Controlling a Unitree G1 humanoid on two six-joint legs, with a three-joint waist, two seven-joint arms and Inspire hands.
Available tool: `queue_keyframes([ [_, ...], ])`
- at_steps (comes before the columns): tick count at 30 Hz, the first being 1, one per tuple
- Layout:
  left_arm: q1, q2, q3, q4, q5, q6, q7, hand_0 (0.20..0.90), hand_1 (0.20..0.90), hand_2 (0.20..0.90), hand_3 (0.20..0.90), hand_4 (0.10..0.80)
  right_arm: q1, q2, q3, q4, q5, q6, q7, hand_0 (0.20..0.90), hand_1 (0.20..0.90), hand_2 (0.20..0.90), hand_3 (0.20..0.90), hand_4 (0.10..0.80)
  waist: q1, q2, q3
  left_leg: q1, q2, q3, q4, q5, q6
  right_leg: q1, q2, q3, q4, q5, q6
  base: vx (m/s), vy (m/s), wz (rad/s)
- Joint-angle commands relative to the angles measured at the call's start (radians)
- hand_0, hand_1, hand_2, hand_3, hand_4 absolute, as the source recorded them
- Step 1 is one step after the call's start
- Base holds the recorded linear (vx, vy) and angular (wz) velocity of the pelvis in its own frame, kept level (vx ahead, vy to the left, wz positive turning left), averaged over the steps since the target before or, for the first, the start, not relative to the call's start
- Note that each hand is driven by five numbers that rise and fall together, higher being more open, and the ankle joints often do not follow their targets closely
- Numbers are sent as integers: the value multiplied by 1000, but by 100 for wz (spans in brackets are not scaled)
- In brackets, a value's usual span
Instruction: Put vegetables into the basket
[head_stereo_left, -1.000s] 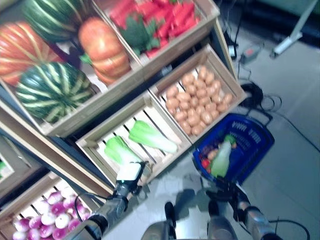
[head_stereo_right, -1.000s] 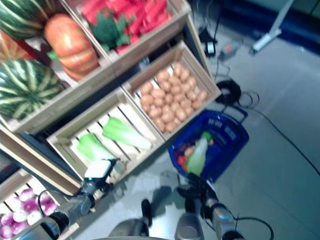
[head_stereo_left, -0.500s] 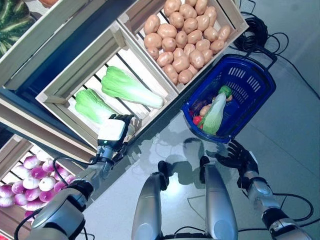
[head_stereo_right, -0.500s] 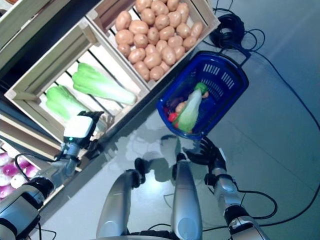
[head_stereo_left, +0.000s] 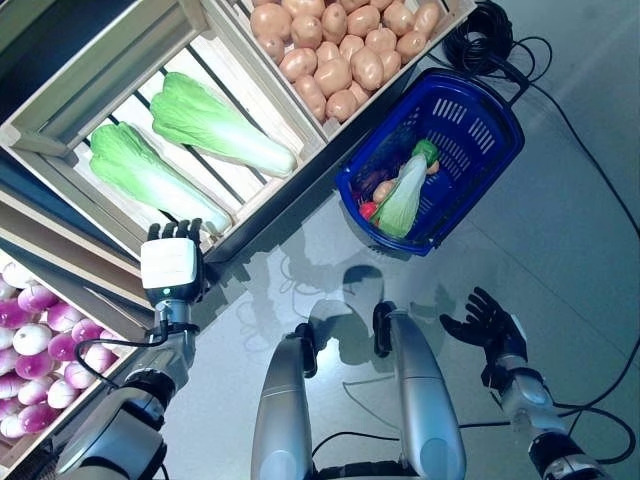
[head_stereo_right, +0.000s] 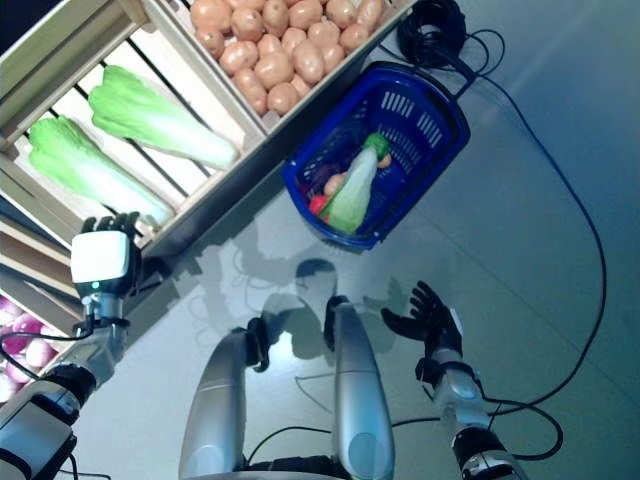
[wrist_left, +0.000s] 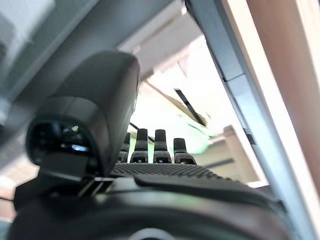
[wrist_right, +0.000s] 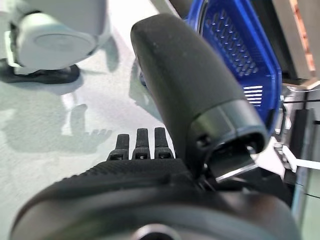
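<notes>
Blue basket (head_stereo_left: 470, 120) stands on the grey floor (head_stereo_left: 560, 250), just beside the front corner of the potato crate (head_stereo_left: 440, 25). Inside the basket: one pale green leafy vegetable (head_stereo_left: 405, 190) lying lengthwise, with a few small red and tan items beside it, too small to identify.

Two cabbages remain in the slatted wooden crate (head_stereo_left: 60, 130): upper cabbage (head_stereo_left: 215, 125) and lower cabbage (head_stereo_left: 145, 175), lying roughly parallel, apart from each other.

Left hand (head_stereo_left: 170, 265) is held at the front edge of that crate, fingers straight and side by side, pointing toward the lower cabbage; fingertips near its stalk end. Contact cannot be confirmed. Nothing held. Left wrist view shows the fingertips in a row against a washed-out pale green patch.

Right hand (head_stereo_left: 485, 325) is over bare floor, well apart from the basket, fingers spread, empty. Right wrist view shows the basket's blue mesh wall past the thumb.

Purple-white onions (head_stereo_left: 35, 335) fill a lower crate, cut off at the view edge. Potatoes (head_stereo_left: 340, 40) likewise cut off at the top.
</notes>
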Motion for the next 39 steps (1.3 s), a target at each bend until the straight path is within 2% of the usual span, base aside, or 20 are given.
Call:
queue_keyframes([
  [1, -13, 130, 201, -4, -129, -110, 186, 900, 900, 900, 900, 800, 29, -32, -18, -17, -54, -69, -46, 900, 900, 900, 900, 800, 4, 18, -68, 17, -19, 45, -35, 60, 49, 114, -37, 26, -112, 85, 27, 51, -9, 1],
  [2, 6, 137, 253, -36, -130, -169, 209, 900, 900, 900, 900, 800, 45, -23, -29, -1, -78, -61, -64, 900, 900, 900, 900, 800, 7, 22, -75, 44, -22, 47, -60, 65, 47, 136, -40, 24, -130, 88, 30, 64, 0, 0],
  [4, 28, 137, 302, -73, -176, -248, 219, 900, 900, 900, 900, 800, 60, -18, -39, 24, -116, -59, -75, 900, 900, 900, 900, 800, 10, 26, -85, 77, -25, 50, -91, 69, 46, 165, -44, 23, -155, 91, 32, 66, 7, 1],
  [5, 30, 137, 306, -76, -184, -262, 221, 900, 900, 900, 900, 800, 61, -17, -39, 26, -117, -60, -76, 900, 900, 900, 900, 800, 9, 26, -85, 80, -25, 50, -93, 70, 46, 168, -44, 23, -156, 91, 32, 58, 8, 0],
  [6, 46, 128, 335, -101, -235, -341, 197, 900, 900, 900, 900, 800, 71, -11, -40, 39, -132, -61, -80, 900, 900, 900, 900, 800, 11, 29, -93, 102, -27, 53, -113, 73, 45, 186, -49, 23, -171, 93, 34, 89, -9, 2],
  [7, 65, 112, 373, -148, -294, -426, 104, 900, 900, 900, 900, 800, 87, -2, -43, 54, -152, -55, -95, 900, 900, 900, 900, 800, 15, 32, -105, 135, -31, 55, -142, 77, 45, 214, -55, 22, -196, 98, 37, 111, -20, 4],
  [12, 84, 83, 409, -238, -484, -569, -146, 900, 900, 900, 900, 800, 114, 36, -53, 86, -201, -29, -144, 900, 900, 900, 900, 800, 24, 39, -153, 265, -42, 51, -293, 121, 46, 324, -75, 8, -319, 137, 57, 115, -57, 12],
  [15, 126, 55, 442, -300, -515, -639, -181, 900, 900, 900, 900, 800, 142, 68, -72, 113, -228, -30, -150, 900, 900, 900, 900, 800, 34, 42, -196, 358, -58, 38, -402, 156, 47, 424, -86, -5, -430, 164, 69, 137, -63, 4],
  [17, 160, 35, 444, -340, -455, -675, -156, 900, 900, 900, 900, 800, 157, 84, -81, 132, -240, -30, -155, 900, 900, 900, 900, 800, 40, 44, -226, 413, -67, 33, -461, 175, 45, 490, -88, -16, -498, 179, 74, 204, -70, 3],
  [19, 191, 27, 429, -374, -340, -654, -123, 900, 900, 900, 900, 800, 167, 92, -90, 155, -253, -28, -157, 900, 900, 900, 900, 800, 47, 50, -258, 453, -73, 30, -504, 189, 43, 542, -84, -23, -551, 192, 76, 200, -30, 5],
  [22, 224, 55, 385, -384, -144, -562, -109, 900, 900, 900, 900, 800, 187, 83, -100, 173, -270, -8, -148, 900, 900, 900, 900, 800, 50, 62, -288, 516, -74, 29, -547, 202, 37, 620, -79, -33, -607, 201, 78, 209, -5, 4],
  [26, 231, 115, 320, -323, -13, -454, -121, 900, 900, 900, 900, 800, 204, 44, -108, 152, -264, 25, -90, 900, 900, 900, 900, 800, 36, 75, -291, 540, -66, 42, -533, 194, 34, 648, -85, -37, -595, 190, 74, 130, 51, 2],
  [28, 203, 159, 258, -278, 76, -363, -148, 900, 900, 900, 900, 800, 196, 17, -107, 149, -261, 29, -59, 900, 900, 900, 900, 800, 26, 79, -274, 526, -62, 47, -503, 182, 35, 632, -90, -32, -566, 179, 71, 21, 71, 4],
  [30, 186, 172, 233, -261, 95, -339, -144, 900, 900, 900, 900, 800, 183, 3, -105, 149, -257, 32, -47, 900, 900, 900, 900, 800, 24, 80, -264, 515, -62, 48, -492, 179, 36, 620, -92, -30, -554, 178, 69, -57, 68, 4],
  [32, 111, 215, 159, -209, 79, -247, -166, 900, 900, 900, 900, 800, 139, -26, -89, 165, -228, 19, -13, 900, 900, 900, 900, 800, 17, 77, -221, 469, -60, 55, -450, 170, 41, 575, -94, -24, -517, 176, 66, -129, 85, 2],
  [35, 5, 229, 120, -132, -7, -197, -136, 900, 900, 900, 900, 800, 83, -38, -54, 185, -205, -2, 11, 900, 900, 900, 900, 800, 14, 61, -164, 381, -58, 62, -389, 159, 49, 489, -90, -16, -468, 178, 60, -201, 40, 8],
  [39, -121, 244, 98, -84, 15, -136, -115, 900, 900, 900, 900, 800, 31, -39, -6, 166, -184, -14, 7, 900, 900, 900, 900, 800, 13, 38, -102, 263, -48, 72, -314, 148, 59, 367, -71, -13, -385, 174, 55, -230, -8, 4],
])
